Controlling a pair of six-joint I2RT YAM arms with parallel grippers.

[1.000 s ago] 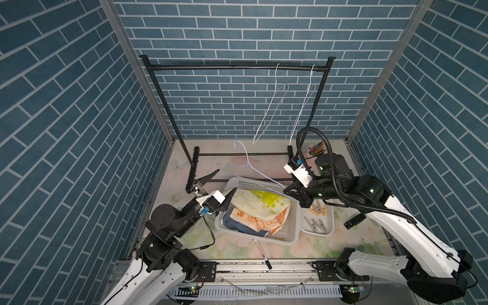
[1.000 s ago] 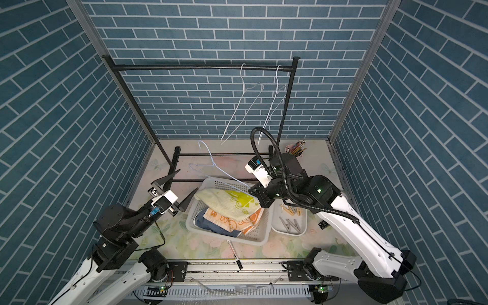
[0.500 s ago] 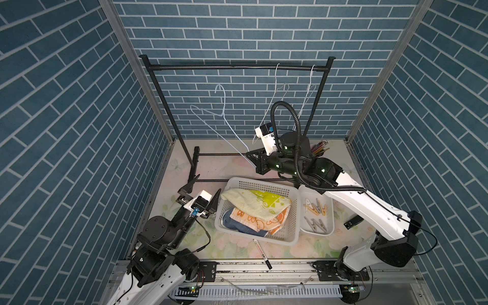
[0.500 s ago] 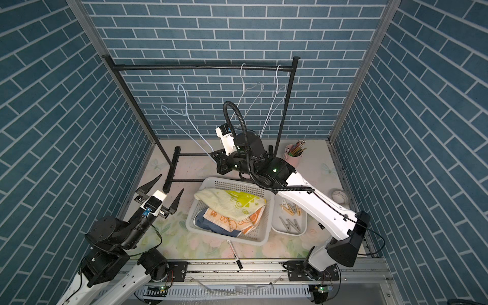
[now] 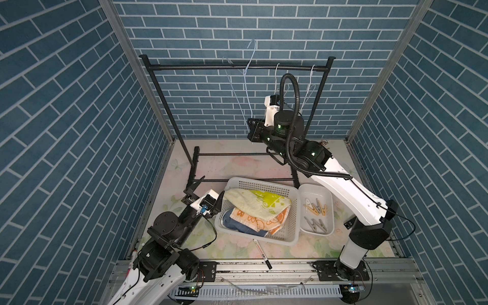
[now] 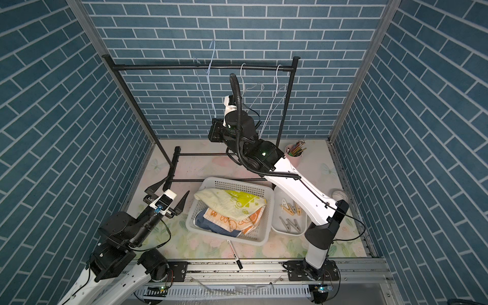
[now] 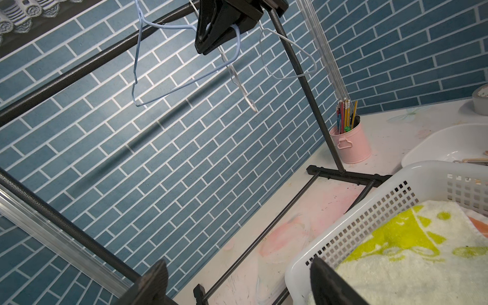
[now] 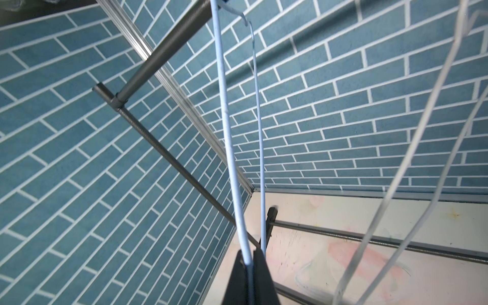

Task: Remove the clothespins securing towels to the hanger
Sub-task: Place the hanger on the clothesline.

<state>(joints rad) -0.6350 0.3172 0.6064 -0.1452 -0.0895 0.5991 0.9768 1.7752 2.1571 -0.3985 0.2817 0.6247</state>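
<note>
Movement since a second ago was nearly all on the right arm: it had carried the pale blue wire hanger [image 8: 229, 148] from low over the basket [image 5: 291, 227] up to the black rail [image 5: 198, 68], passing mid-height half a second back. My right claw [image 8: 249, 257] was pinched shut on a corner of the hanger. The hook stood by the rail, though I could not tell whether it rested on it. My left claw [image 5: 213, 184] had drawn back and returned to just beside the basket's left rim, jaws wide apart and empty. The towels [image 5: 257, 204] lay heaped in the basket as before, yellow on top. The clothespins [image 5: 317, 207] lay in the white tray [image 5: 314, 191] just beside it on the worktop [image 5: 237, 163]. The towels' print was too small for me to read.
</note>
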